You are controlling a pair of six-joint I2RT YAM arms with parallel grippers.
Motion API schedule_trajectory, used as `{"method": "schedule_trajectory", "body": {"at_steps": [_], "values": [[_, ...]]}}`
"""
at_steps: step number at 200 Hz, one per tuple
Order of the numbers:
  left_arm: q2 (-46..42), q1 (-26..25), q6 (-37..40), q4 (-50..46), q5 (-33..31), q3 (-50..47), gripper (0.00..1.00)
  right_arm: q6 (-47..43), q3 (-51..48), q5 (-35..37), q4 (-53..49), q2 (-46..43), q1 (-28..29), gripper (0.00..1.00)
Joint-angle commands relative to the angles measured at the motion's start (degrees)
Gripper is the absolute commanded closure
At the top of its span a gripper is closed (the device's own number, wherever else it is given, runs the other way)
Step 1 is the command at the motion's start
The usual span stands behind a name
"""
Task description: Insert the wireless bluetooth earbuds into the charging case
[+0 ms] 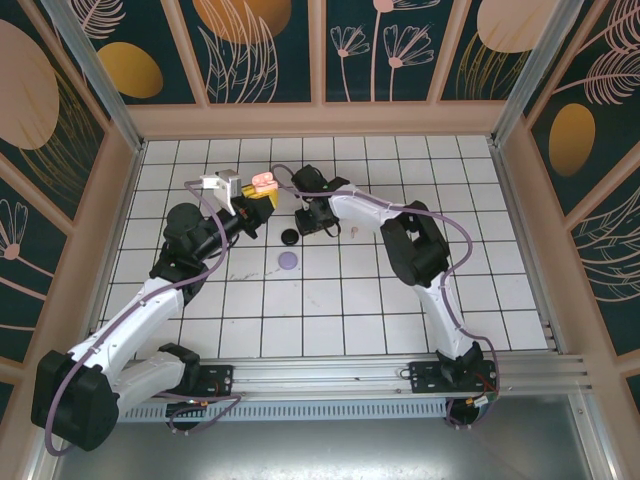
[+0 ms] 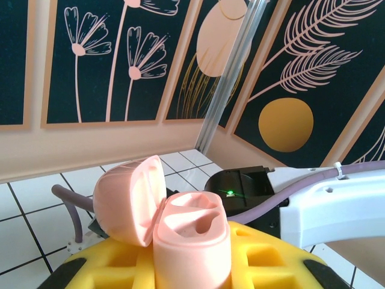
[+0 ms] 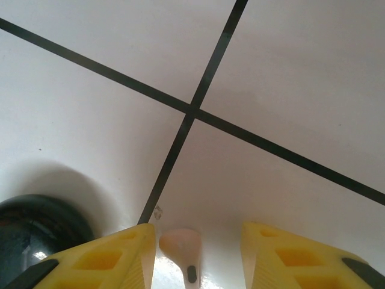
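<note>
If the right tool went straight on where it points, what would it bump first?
The right tool would probably meet the little pink earbud lying between its fingers, then the tiled table underneath.

In the left wrist view the case (image 2: 191, 241) ran off the lower edge, its base hidden between the cropped fingers (image 2: 274, 265) of the left tool (image 2: 192, 271). Whether anything lay in its wells could not be told. In the right wrist view the earbud (image 3: 180, 242) lost its stem at the bottom edge, between the right tool (image 3: 197, 244) fingers, also cropped. A dark round thing (image 3: 36, 226) was cut by the corner. From above, that tool's fingertips hid under its wrist.
</note>
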Motion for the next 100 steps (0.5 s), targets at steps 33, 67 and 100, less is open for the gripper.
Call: {"method": "schedule_trajectory", "body": {"at_steps": [33,67,100], "values": [[-0.14,0.42,-0.91,2.85,0.51,0.74,1.00,-0.93,2.30,0.58,-2.00,2.24,0.95,0.59],[-0.14,0.40,-1.07,3.08,0.42,0.48,1.00,-0.58,2.02,0.49,-1.74,2.68,1.24,0.61],[-0.05,0.42,-1.22,3.20,0.34,0.39,1.00,0.33,2.02,0.84,-1.63,2.77,1.81,0.62]]}}
